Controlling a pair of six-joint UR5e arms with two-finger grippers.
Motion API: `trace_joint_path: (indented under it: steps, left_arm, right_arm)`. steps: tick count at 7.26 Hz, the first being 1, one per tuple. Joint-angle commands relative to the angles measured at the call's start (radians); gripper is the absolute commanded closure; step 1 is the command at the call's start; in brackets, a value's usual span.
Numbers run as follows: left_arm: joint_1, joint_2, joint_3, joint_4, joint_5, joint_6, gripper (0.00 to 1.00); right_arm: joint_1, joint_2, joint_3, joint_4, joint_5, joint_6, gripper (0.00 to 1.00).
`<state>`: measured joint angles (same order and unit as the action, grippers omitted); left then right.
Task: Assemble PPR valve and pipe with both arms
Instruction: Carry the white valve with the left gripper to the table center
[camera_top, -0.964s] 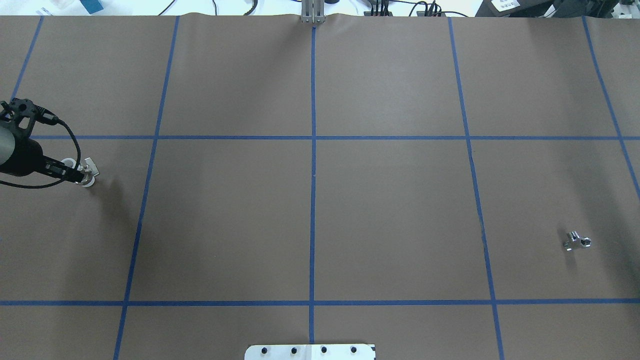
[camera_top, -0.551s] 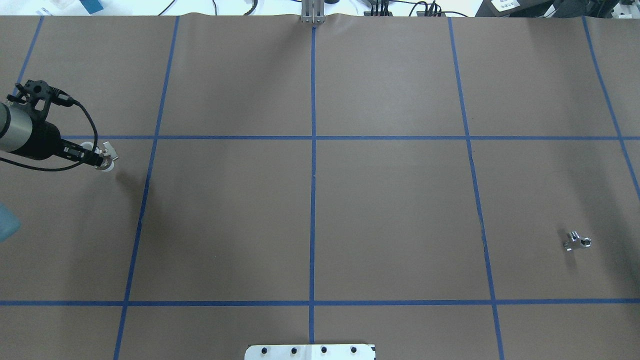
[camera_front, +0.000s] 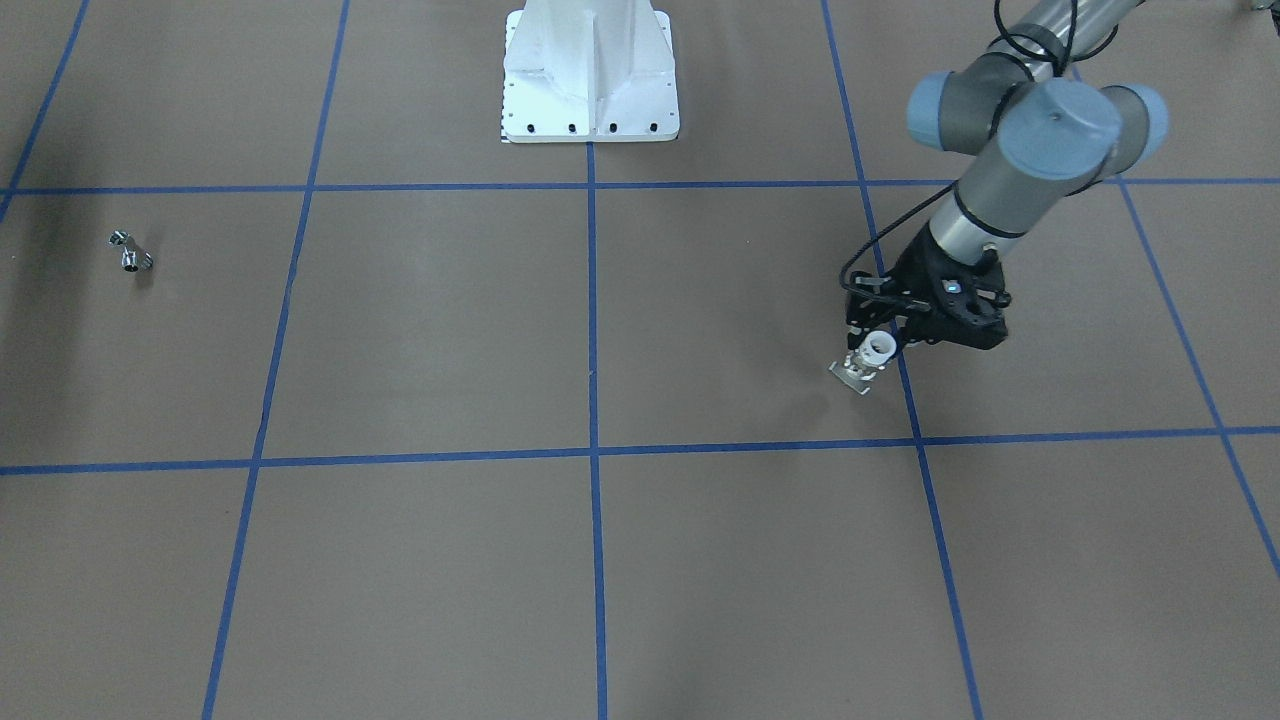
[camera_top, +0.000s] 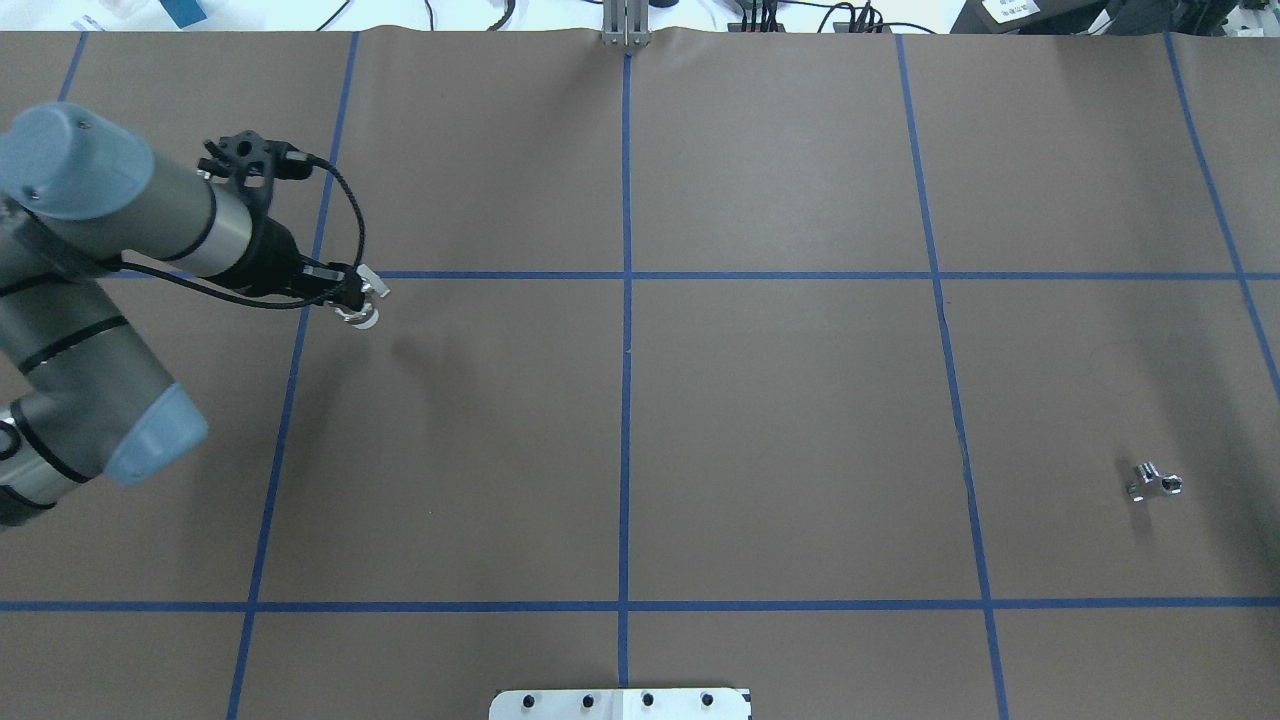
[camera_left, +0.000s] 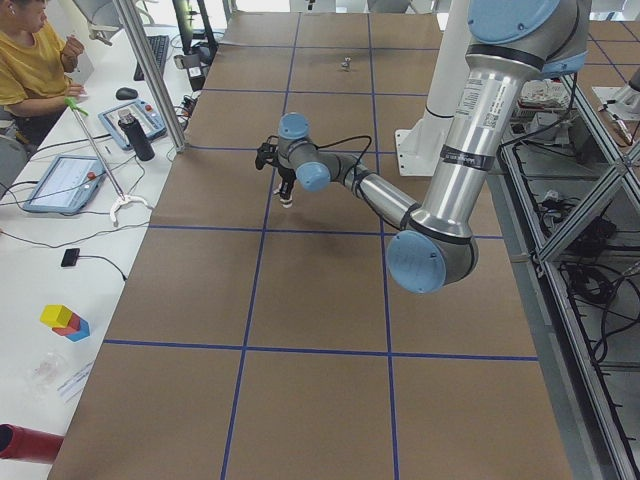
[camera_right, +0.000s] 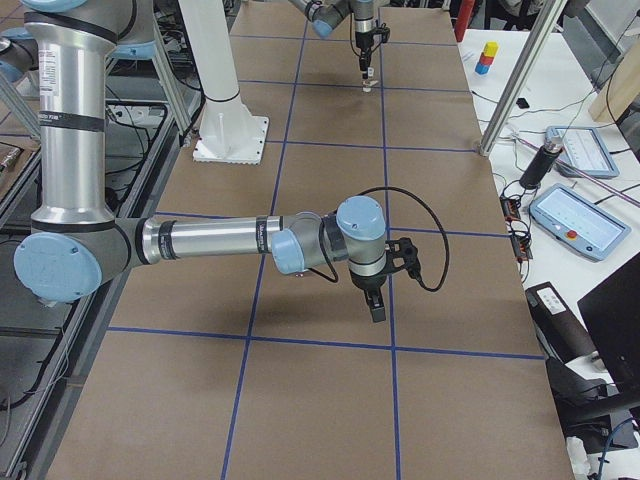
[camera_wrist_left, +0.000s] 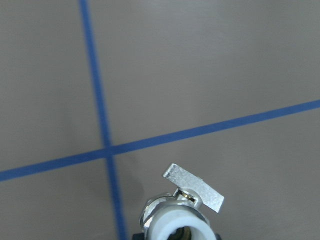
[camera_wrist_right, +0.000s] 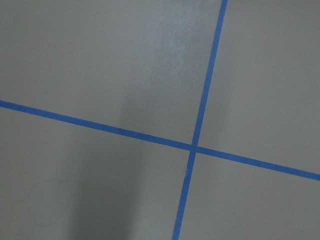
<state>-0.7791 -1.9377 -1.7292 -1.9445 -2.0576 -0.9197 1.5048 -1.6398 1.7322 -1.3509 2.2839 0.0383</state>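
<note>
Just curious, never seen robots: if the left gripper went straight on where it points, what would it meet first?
Likely the table, valve first: the left gripper, shut on the valve, slants down, and its wrist view shows only brown surface and blue tape ahead.

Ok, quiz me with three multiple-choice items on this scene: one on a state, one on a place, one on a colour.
1. The left gripper is:
A) open and empty
B) shut on the valve
C) pressed flat on the table

2. Where is the pipe?
A) pushed into the valve
B) in the left gripper
C) alone on the table, on the robot's right side

3. What colour are the tape lines?
A) blue
B) red
C) yellow

Answers: B, the valve sits clamped in it; C, the pipe lies far from the valve; A, the whole grid is blue.
</note>
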Motion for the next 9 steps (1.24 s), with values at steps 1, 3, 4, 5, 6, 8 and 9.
trace_joint_path:
  steps: [1, 3, 4, 5, 6, 8, 9]
  left_arm:
    - [0.136, -0.181, 0.003, 0.158, 0.089, -0.179, 1.00]
    - [0.217, -0.355, 0.093, 0.225, 0.163, -0.301, 1.00]
    - [0.237, -0.435, 0.179, 0.223, 0.198, -0.329, 1.00]
    - [0.254, -0.482, 0.233, 0.219, 0.205, -0.346, 1.00]
    - [0.262, -0.484, 0.243, 0.217, 0.205, -0.346, 0.93]
    - [0.279, -0.484, 0.243, 0.217, 0.206, -0.344, 0.85]
    - [0.284, -0.484, 0.243, 0.214, 0.206, -0.343, 0.78]
  right_arm:
    - [0.000, -0.002, 0.000, -0.001, 0.000, 0.000, 0.00]
    - [0.000, -0.005, 0.000, -0.001, 0.002, 0.000, 0.00]
    - [0.000, -0.006, 0.000, -0.001, 0.002, 0.000, 0.00]
    - [0.000, -0.009, 0.000, 0.001, 0.003, 0.000, 0.00]
    - [0.000, -0.011, 0.000, 0.001, 0.003, 0.000, 0.00]
    - [0.000, -0.012, 0.000, 0.001, 0.003, 0.000, 0.00]
    - [0.000, -0.012, 0.000, 0.001, 0.002, 0.000, 0.00]
